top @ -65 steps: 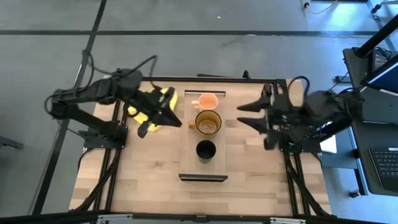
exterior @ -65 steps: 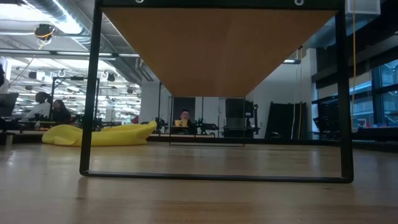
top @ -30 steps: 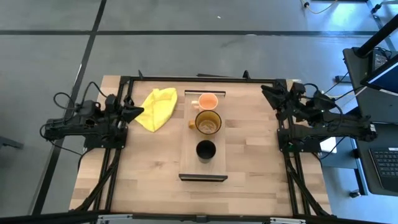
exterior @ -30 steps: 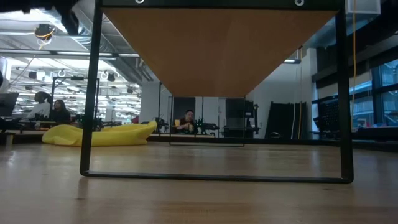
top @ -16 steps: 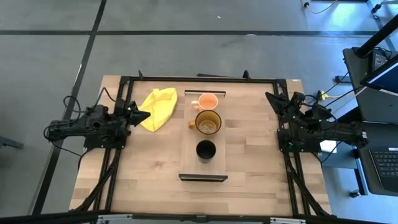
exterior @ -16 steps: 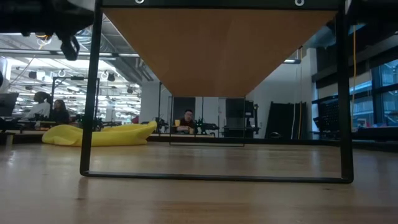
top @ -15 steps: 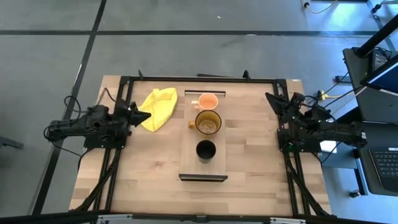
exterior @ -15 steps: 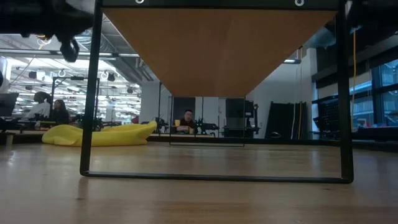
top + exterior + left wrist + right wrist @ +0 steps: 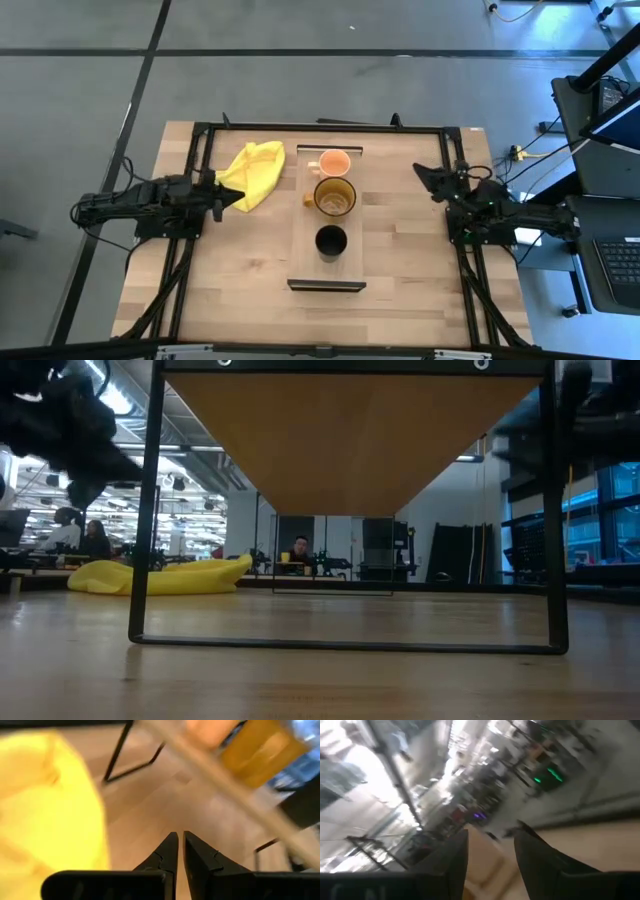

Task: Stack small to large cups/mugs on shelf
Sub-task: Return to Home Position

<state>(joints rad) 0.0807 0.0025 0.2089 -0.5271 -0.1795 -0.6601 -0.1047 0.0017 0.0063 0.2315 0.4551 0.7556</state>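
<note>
- Your shelf (image 9: 328, 270) lies lengthwise down the middle of the table (image 9: 230, 290), and all three vessels stand on it in one row, upright and mouths up.
- The cloth (image 9: 255, 172) lies on the table just left of the shelf, beside one end.
- The peach mug (image 9: 335, 161) stands at that same end of the shelf.
- The amber mug (image 9: 334, 197) comes next along the shelf, just beside the peach one. Both handles point to the shelf's left.
- The black cup (image 9: 331, 240) is third, past the shelf's middle and a little apart from the amber mug.
- Your left gripper (image 9: 238, 196) hovers well above the table, left of the shelf at the cloth's edge. Its fingers are pressed almost together on nothing.
- Your right gripper (image 9: 425, 180) sits well to the right of the shelf, fingers spread and empty.
</note>
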